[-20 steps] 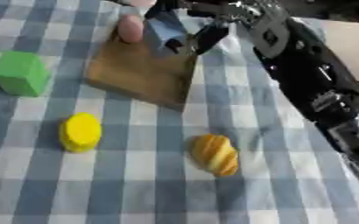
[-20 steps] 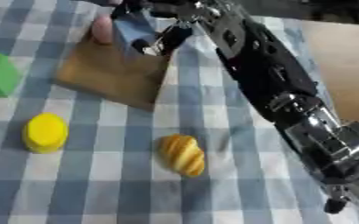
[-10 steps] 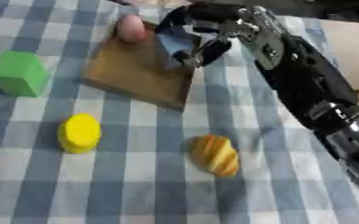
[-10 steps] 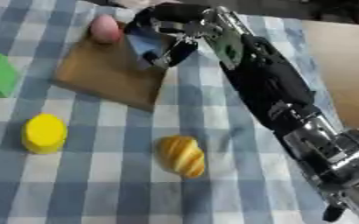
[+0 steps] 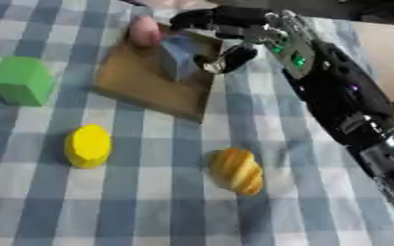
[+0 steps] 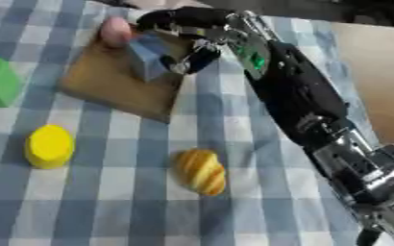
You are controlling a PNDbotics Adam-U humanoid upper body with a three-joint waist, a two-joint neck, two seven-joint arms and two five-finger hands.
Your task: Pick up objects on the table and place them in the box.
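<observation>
Right hand: the right hand (image 5: 221, 36) reaches in from 4 o'clock over the box, fingers and thumb spread open about the blue block, not gripping it.
Left hand: it shows in neither view.
Blue block: the blue block (image 5: 178, 56) sits inside the box at its 2 o'clock corner, tilted, with the thumb at its right face and fingers over its top. It rests on the box floor.
Box: the box (image 5: 141, 86) is a shallow brown tray lying askew at 12 o'clock on the checked cloth (image 5: 150, 202).
Pink thing: a rounded pink thing (image 5: 145, 30) lies at the box's far edge, just beside the block.
Green block: the green block (image 5: 19, 80) stands at 9 o'clock, well apart from the box.
Yellow piece: the yellow piece (image 5: 88, 145) lies at 8 o'clock, a short, thick cylinder on its flat end.
Bread roll: the bread roll (image 5: 236, 170) lies at 6 o'clock, ridged and oblong.
Handling, blocks: they look like light, stiff toys with flat faces; opposite faces are probably the best hold.
Handling, yellow piece: likely smooth; take it across the round sides.
Handling, roll: it looks like a light toy, perhaps glossy; pinch it across the narrow middle.
</observation>
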